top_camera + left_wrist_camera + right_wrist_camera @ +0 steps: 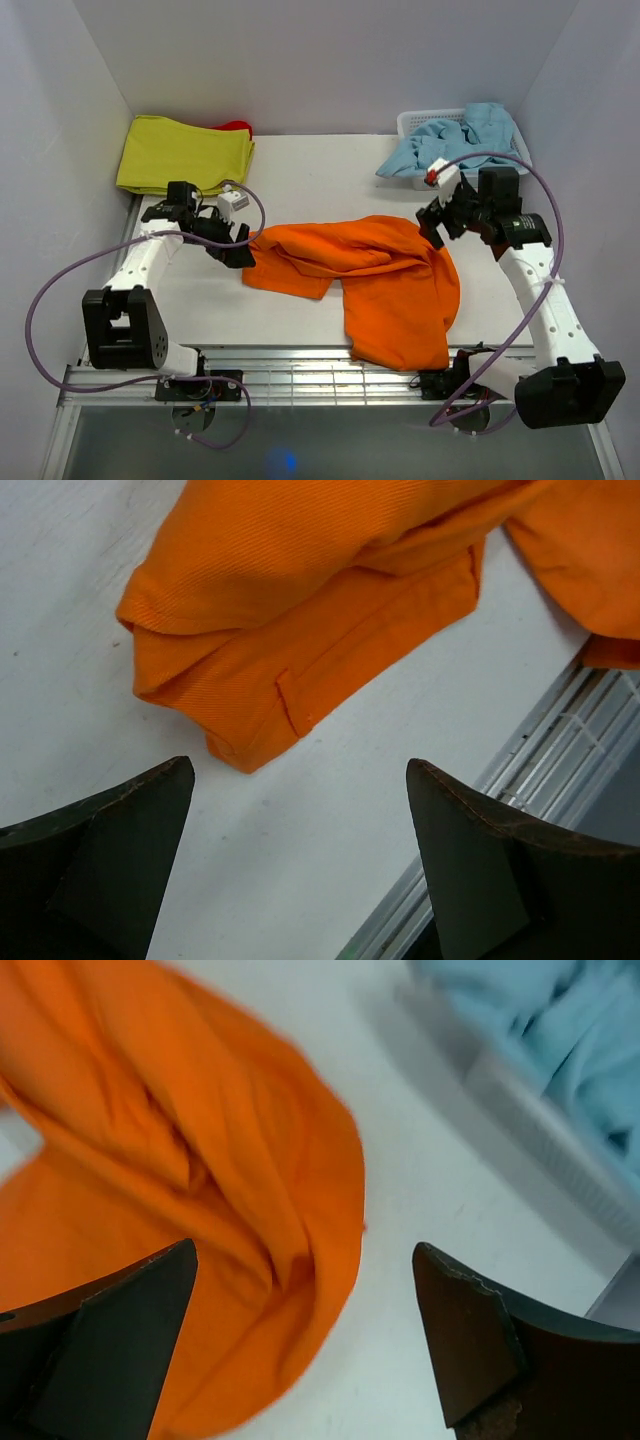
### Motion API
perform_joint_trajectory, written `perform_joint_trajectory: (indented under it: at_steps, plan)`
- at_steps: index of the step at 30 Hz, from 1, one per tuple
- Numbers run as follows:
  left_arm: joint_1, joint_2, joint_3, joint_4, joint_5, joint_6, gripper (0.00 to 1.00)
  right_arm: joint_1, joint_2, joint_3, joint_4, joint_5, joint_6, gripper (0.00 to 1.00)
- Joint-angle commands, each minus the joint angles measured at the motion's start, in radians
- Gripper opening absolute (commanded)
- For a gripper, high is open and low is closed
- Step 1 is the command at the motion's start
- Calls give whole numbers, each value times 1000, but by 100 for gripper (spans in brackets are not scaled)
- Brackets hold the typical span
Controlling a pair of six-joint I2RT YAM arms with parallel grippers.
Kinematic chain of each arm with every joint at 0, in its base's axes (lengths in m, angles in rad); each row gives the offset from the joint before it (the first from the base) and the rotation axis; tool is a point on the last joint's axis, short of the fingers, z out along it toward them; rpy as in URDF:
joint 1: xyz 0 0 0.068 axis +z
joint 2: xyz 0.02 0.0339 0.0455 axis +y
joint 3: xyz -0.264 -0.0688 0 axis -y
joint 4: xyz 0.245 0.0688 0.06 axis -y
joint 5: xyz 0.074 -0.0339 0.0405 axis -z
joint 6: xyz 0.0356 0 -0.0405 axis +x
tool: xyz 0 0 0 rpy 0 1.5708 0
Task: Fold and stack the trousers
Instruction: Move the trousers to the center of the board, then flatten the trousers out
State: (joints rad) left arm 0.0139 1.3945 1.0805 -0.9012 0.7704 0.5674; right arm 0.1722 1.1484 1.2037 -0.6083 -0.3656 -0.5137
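One pair of trousers [385, 275], crumpled at centre; one yellow cloth [180, 155]; one blue garment [460, 135]. Two grippers, jaws wide, empty: left gripper [240, 250] just short of the trousers' left end, right gripper [432, 225] above their right edge.

At the upper left of the white table [320, 180] lies a folded yellow cloth [185, 153] with a bit of red fabric [236, 127] just behind it, at the upper right a blue garment [450, 140] spills from a white basket [412, 122], and a metal grille [300, 375] runs along the bottom edge.
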Motion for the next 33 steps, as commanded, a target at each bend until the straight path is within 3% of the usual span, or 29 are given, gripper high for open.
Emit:
perform_joint_trajectory:
  at_steps: [1,10,11,12,14,15,16,17,18,21,22,24,26,33]
  plan:
    - [-30,59,-42,177,-146,-78,98,-80,19,-177,-313,105,-308,92]
    - [-34,254,-45,228,-169,-126,98,-264,186,-335,-283,80,-267,93]
    - [-34,286,-50,251,-155,-135,95,-305,221,-337,-284,62,-250,93]
    - [-34,317,-38,278,-136,-174,91,-324,261,-334,-272,45,-232,86]
    - [-34,397,-11,297,-84,-233,76,-338,312,-313,-268,18,-221,64]
    - [-32,414,7,295,-12,-251,61,-345,306,-290,-278,8,-223,48]
    - [-22,390,12,283,71,-245,41,-359,286,-250,-300,17,-259,25]
    - [30,338,19,266,49,-232,5,-388,268,-196,-330,57,-335,8]
    - [70,301,38,237,-32,-212,0,-414,264,-134,-349,85,-386,8]
    - [272,132,96,249,-309,13,0,-450,315,47,-407,189,-578,8]
    - [312,57,76,292,-374,155,0,-441,374,109,-419,189,-621,8]
    - [317,-40,38,340,-401,320,0,-389,546,314,-493,172,-618,8]
    - [317,-76,15,364,-392,359,0,-347,612,395,-513,165,-600,8]
    - [317,-268,-272,620,-440,515,0,-177,787,572,-335,186,-455,8]
